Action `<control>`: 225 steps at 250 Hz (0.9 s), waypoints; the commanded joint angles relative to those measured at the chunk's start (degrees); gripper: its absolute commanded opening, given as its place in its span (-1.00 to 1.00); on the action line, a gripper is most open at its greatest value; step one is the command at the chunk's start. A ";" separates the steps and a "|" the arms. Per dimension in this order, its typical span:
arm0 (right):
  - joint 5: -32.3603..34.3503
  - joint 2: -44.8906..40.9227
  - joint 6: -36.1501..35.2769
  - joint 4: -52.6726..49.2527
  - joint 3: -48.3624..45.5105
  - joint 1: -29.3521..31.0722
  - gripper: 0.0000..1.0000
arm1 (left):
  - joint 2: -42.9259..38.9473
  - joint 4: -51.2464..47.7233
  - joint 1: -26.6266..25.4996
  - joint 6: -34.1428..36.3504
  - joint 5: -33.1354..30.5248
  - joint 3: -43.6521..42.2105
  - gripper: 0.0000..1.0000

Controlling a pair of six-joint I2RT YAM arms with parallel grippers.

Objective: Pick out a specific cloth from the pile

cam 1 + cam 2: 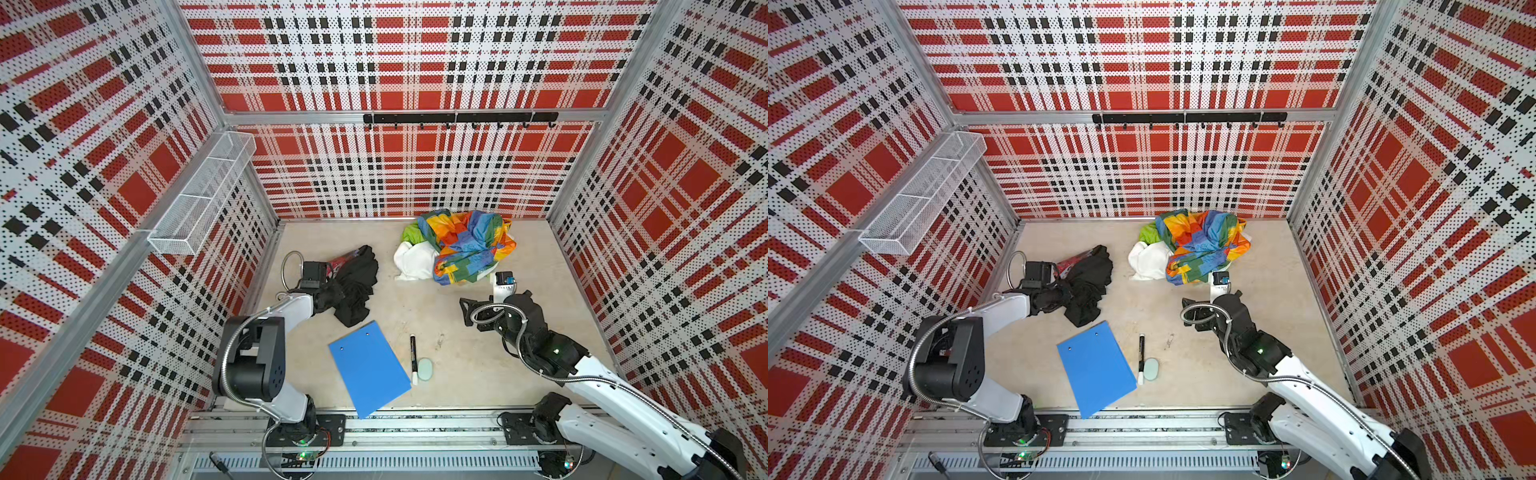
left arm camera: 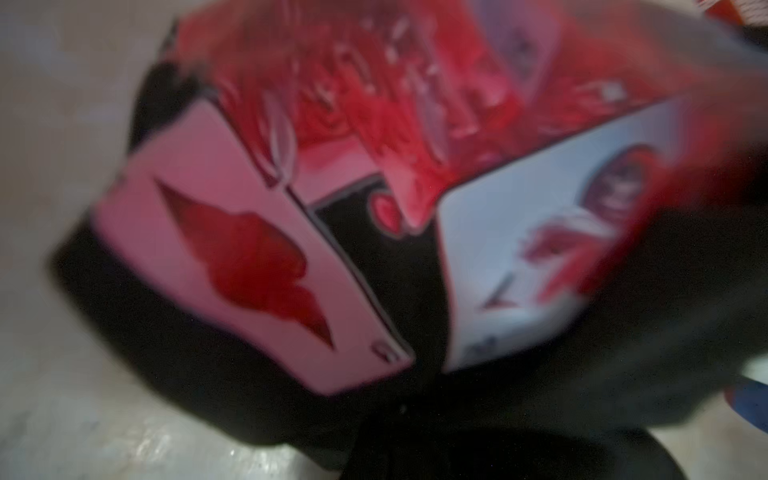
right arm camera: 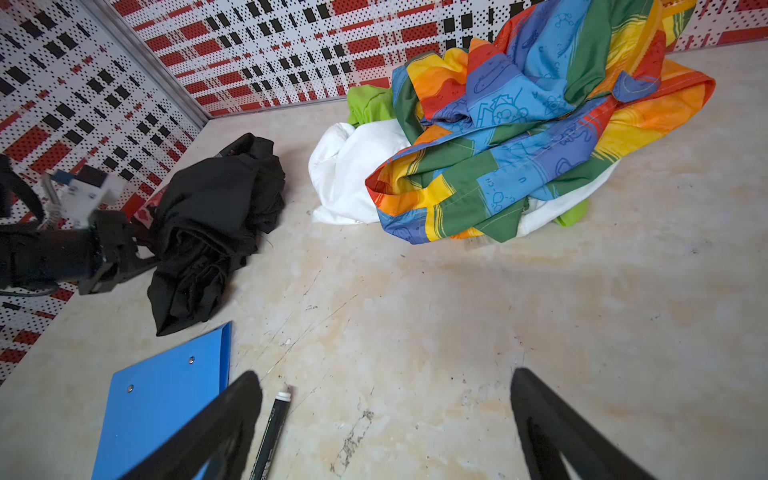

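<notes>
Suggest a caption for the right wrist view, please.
Open right gripper faces crumpled black fabric garment, held by left gripper, apart from the multicoloured cloth pile.

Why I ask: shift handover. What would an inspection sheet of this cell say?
Surface: table, beige, scuffed.
Job's things: cloth lies left of pile in both top views, apart from it.
Clutter: clipboard, marker, disc near the front edge.
Claws: left claw shut on cloth; right claw open, holding nothing, over bare table.
Cables: conduits loop at both wrists, no snag seen.
Surroundings: plaid walls, wire basket, hook rail.
</notes>
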 commanded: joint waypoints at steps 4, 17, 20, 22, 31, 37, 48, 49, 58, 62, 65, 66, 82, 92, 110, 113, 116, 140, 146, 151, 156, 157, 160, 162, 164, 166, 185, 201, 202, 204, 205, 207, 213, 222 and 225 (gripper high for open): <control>-0.31 -0.32 0.10 2.74 0.43 0.01 1.00 | 3.88 7.06 0.08 -2.98 1.86 0.16 -1.00; -0.31 -0.41 0.09 2.75 0.48 -0.01 1.00 | 5.63 8.44 1.13 -3.77 2.90 0.80 -1.00; -0.31 -0.41 0.10 2.76 0.48 -0.03 1.00 | 5.97 8.83 1.44 -4.11 3.04 1.00 -1.00; -0.31 -0.37 0.12 2.75 0.42 0.02 1.00 | 6.18 9.09 1.58 -4.16 3.13 1.13 -1.00; -0.31 -0.49 0.12 2.75 0.39 -0.03 1.00 | 7.20 9.88 2.45 -4.72 3.61 2.01 -1.00; -0.31 -0.52 0.11 2.82 0.31 0.00 1.00 | 7.84 10.18 2.84 -4.98 3.78 2.73 -1.00; -0.31 -0.63 -0.08 3.08 0.04 -0.05 1.00 | 8.83 10.88 3.67 -5.16 4.20 4.21 -1.00; -0.31 -0.65 -0.07 3.09 0.04 -0.05 1.00 | 8.91 10.90 3.74 -5.21 4.22 4.37 -1.00; -0.31 -0.68 -0.27 3.55 -0.24 0.00 1.00 | 9.62 11.04 4.15 -5.21 4.00 5.77 -1.00; -0.29 -0.67 -0.33 3.77 -0.43 0.03 1.00 | 9.97 11.08 4.35 -5.31 3.78 6.47 -1.00; -1.71 -0.63 -0.41 3.92 -0.52 -0.03 1.00 | 10.28 11.03 4.43 -5.11 3.72 7.00 -1.00; -1.89 -0.66 -0.45 3.99 -0.55 -0.04 1.00 | 10.39 11.01 4.51 -5.14 3.63 7.22 -1.00; -3.06 -0.50 -0.65 4.83 -0.88 -0.02 1.00 | 12.20 10.85 5.16 -5.20 3.40 10.06 -1.00; -3.37 -0.29 -0.58 5.03 -0.93 -0.05 1.00 | 13.59 10.66 5.71 -5.41 3.79 11.84 -1.00; -3.47 -0.02 -0.51 4.78 -0.76 0.00 1.00 | 15.59 10.63 6.23 -5.75 3.98 14.20 -0.96; -3.47 -0.06 -0.57 4.77 -0.79 -0.01 1.00 | 15.92 10.72 6.23 -5.83 4.10 14.53 -0.95; -3.47 -0.11 -0.53 4.66 -0.78 0.02 1.00 | 16.21 10.75 6.34 -5.85 4.21 14.82 -0.95; -2.91 -0.46 -0.64 4.29 -0.78 -0.07 1.00 | 17.76 11.08 6.69 -6.05 5.66 16.30 -0.86; -2.82 -0.59 -0.75 4.17 -0.79 -0.04 1.00 | 17.65 11.24 6.68 -6.20 5.94 16.24 -0.84; -2.73 -0.71 -0.71 4.03 -0.82 -0.03 1.00 | 17.43 11.39 6.70 -6.15 5.99 16.00 -0.84; -2.62 -0.72 -0.82 3.89 -0.75 -0.02 1.00 | 17.00 11.56 6.70 -6.18 5.96 15.61 -0.83; -2.61 -0.70 -0.83 3.89 -0.79 0.01 1.00 | 16.91 11.63 6.65 -6.20 5.89 15.52 -0.83; -2.58 -0.82 -0.79 3.89 -0.75 -0.01 1.00 | 16.57 11.81 6.62 -6.16 5.98 15.18 -0.82; -2.59 -0.85 -0.94 3.89 -0.75 -0.02 1.00 | 16.32 11.97 6.59 -6.19 5.99 14.93 -0.81; -2.53 -0.79 -0.83 3.85 -0.77 0.00 1.00 | 16.06 12.19 6.61 -6.15 6.06 14.67 -0.80; -2.51 -0.79 -0.84 3.82 -0.82 0.00 1.00 | 15.80 12.48 6.65 -6.16 6.26 14.43 -0.78; -2.38 -0.87 -0.84 3.89 -1.05 0.01 1.00 | 12.78 14.01 6.61 -5.97 6.98 12.06 -0.52; -2.42 -0.79 -0.75 4.10 -1.24 -0.04 1.00 | 9.84 14.17 6.51 -5.52 7.48 10.35 -0.34; -2.42 -0.82 -0.75 4.04 -1.22 0.00 1.00 | 9.64 14.21 6.51 -5.48 7.53 10.26 -0.33; -2.46 -0.80 -0.71 4.06 -1.19 -0.08 1.00 | 9.21 14.22 6.48 -5.45 7.61 10.01 -0.31; -2.48 -0.74 -0.74 4.06 -1.19 -0.07 1.00 | 8.97 14.19 6.46 -5.44 7.64 9.87 -0.30; -2.43 -0.74 -0.71 4.02 -1.19 -0.08 1.00 | 8.51 14.23 6.51 -5.39 7.60 9.58 -0.28; -2.42 -0.67 -0.76 3.90 -1.11 -0.04 1.00 | 7.14 14.21 6.47 -5.21 7.62 8.79 -0.23; -2.09 -0.68 -0.79 3.64 -1.04 0.01 1.00 | 4.87 14.19 6.45 -5.02 7.44 7.43 -0.13; -1.93 -0.67 -0.82 3.51 -0.97 -0.06 1.00 | 4.08 14.23 6.44 -4.93 7.27 6.91 -0.08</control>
